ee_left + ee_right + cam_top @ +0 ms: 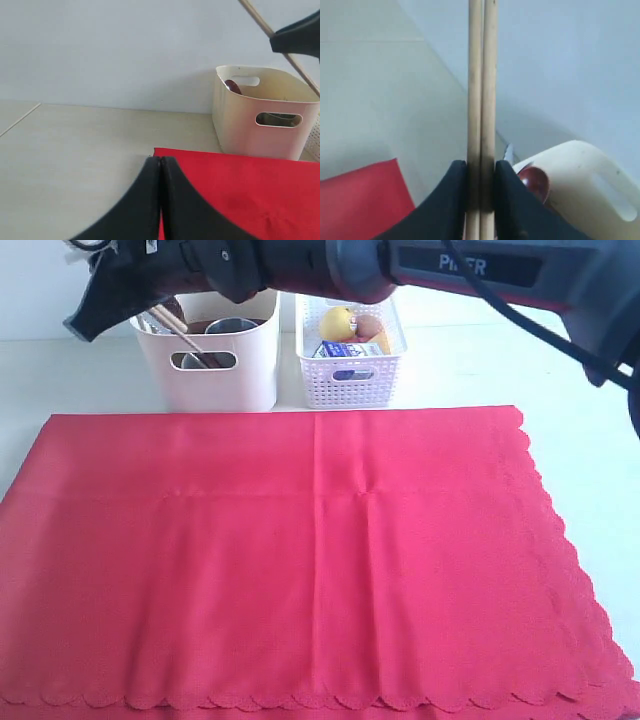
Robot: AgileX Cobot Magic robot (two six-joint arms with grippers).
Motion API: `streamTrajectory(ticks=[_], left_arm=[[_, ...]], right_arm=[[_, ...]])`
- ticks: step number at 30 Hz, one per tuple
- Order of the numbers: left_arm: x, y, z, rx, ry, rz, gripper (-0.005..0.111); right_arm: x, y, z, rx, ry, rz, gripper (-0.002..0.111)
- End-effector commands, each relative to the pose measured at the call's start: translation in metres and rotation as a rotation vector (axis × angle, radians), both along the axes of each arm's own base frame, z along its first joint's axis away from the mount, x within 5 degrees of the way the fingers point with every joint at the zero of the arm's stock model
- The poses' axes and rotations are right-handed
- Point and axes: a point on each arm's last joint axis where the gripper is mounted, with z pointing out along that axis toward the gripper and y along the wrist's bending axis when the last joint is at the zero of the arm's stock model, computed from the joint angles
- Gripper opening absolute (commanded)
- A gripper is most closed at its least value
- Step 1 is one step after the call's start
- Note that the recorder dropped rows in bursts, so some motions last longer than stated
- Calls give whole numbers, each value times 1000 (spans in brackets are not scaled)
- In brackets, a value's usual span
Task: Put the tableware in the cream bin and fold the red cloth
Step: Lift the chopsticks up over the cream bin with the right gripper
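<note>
The red cloth lies spread flat over most of the table. Behind its far edge stands the cream bin, with a steel cup inside. My right gripper reaches across from the right and hangs above the bin's left side. It is shut on two wooden chopsticks, which slant down toward the bin. A dark spoon and a knife tip stick up inside the bin. My left gripper is shut on nothing, out of the exterior view.
A white lattice basket stands right of the cream bin, holding a lemon and a milk carton. The right arm's dark body spans the top of the exterior view. Bare table lies left of the cloth.
</note>
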Motion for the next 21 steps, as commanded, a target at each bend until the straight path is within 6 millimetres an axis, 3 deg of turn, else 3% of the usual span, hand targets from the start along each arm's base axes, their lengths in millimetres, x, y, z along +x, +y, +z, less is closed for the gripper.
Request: streamTrajectory(ticks=[1,10,16,21], left_arm=[[-1,0,1,1,-13,2,1],[-1,0,1,1,-13,2,1],[-1,0,1,1,-13,2,1],[-1,0,1,1,-13,2,1]], right_arm=[[11,-9,18,104,-100,-27,0],[31,-16,20,293,-246,-68,0],[48,-21,0,493,-300,-155,0],[61,-26,-33,602,-321,-247,0]])
